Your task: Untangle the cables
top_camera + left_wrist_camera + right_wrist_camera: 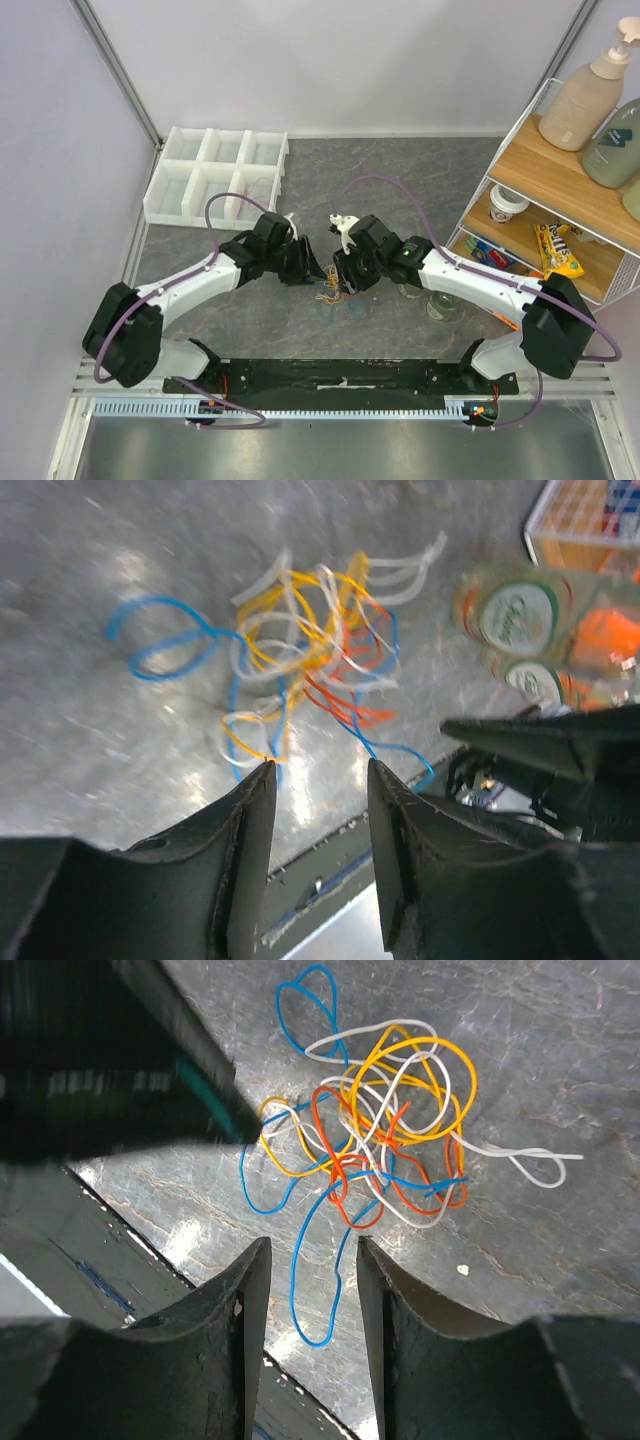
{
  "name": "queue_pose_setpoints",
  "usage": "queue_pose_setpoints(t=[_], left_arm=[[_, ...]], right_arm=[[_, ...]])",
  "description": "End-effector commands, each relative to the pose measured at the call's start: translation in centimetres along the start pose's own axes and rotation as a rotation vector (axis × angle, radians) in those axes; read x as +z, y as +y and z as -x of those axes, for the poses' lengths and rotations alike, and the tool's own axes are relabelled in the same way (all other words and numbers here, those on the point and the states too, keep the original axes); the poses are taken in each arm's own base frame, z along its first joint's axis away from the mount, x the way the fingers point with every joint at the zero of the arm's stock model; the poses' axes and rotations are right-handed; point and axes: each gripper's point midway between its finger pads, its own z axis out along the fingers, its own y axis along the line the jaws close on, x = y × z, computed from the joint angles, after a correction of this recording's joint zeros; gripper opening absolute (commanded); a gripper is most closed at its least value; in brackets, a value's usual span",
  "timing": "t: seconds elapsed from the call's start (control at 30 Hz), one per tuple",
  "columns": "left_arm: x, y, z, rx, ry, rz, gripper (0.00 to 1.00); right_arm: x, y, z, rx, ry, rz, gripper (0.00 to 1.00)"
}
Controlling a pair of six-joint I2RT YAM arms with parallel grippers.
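Just past the table's front edge, the left gripper (320, 770) and right gripper (312, 1245) hang released and empty over the cables (385, 1130), a knotted heap on the tabletop (450, 160). Beyond, grey surface runs between the white tray (213, 163) and the shelf rack (540, 170).

Grey stone-look table (400, 180), pale walls (350, 60), wooden wire shelf (560, 170) at right

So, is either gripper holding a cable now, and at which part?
Nothing is held: the left gripper and the right gripper are both open above the tangled cables.
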Motion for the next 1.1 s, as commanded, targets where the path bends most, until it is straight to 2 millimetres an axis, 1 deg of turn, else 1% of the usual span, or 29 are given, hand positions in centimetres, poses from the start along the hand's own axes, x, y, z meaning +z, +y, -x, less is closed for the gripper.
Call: queue_pose_setpoints(t=[0.0,0.07,0.1,0.17,0.23,0.3,0.37,0.53,0.63,0.77,0.8,0.93,1.0,1.07], left_arm=[[0.5,0.2,3.7,0.073,-0.063,-0.043,0.46],[0.9,0.3,4.3,0.138,-0.053,-0.036,0.45],[1.2,0.2,4.4,0.163,-0.042,-0.038,0.46],[1.6,0.0,4.3,0.221,-0.021,-0.069,0.54],[2.1,0.2,4.3,0.261,-0.029,-0.083,0.54],[2.7,1.2,4.6,0.267,-0.028,-0.055,0.52],[3.2,1.7,4.6,0.264,-0.011,-0.048,0.50],[4.3,1.5,4.7,0.282,0.010,-0.082,0.50],[4.8,1.7,4.8,0.287,0.028,-0.081,0.49],[5.2,1.5,4.9,0.283,0.026,-0.094,0.37],[5.4,1.4,4.9,0.280,0.027,-0.099,0.34],[5.4,1.2,4.5,0.265,0.048,-0.110,0.13],[4.7,0.9,4.5,0.263,0.045,-0.111,0.09],[3.6,0.3,4.4,0.259,0.030,-0.123,0.06]], right_arm=[[0.7,1.0,0.5,0.027,-0.069,0.068,0.48],[1.0,1.1,0.4,0.035,-0.084,0.080,0.48],[1.0,1.1,0.5,0.037,-0.088,0.083,0.48],[1.3,1.2,0.6,0.031,-0.087,0.093,0.48],[1.5,1.1,0.8,0.028,-0.090,0.101,0.48],[1.6,0.8,0.9,0.048,-0.088,0.104,0.48],[1.8,0.5,0.8,0.065,-0.087,0.109,0.48],[2.3,0.2,0.3,0.088,-0.072,0.123,0.48],[2.3,-0.1,0.6,0.083,-0.077,0.118,0.48],[2.7,-0.2,0.6,0.079,-0.064,0.115,0.48],[3.0,-0.3,0.3,0.082,-0.050,0.111,0.48],[3.8,-0.8,0.1,0.090,-0.034,0.087,0.47],[3.9,-1.3,0.2,0.097,-0.030,0.059,0.46],[4.0,-1.8,0.2,0.099,-0.022,0.027,0.39]])
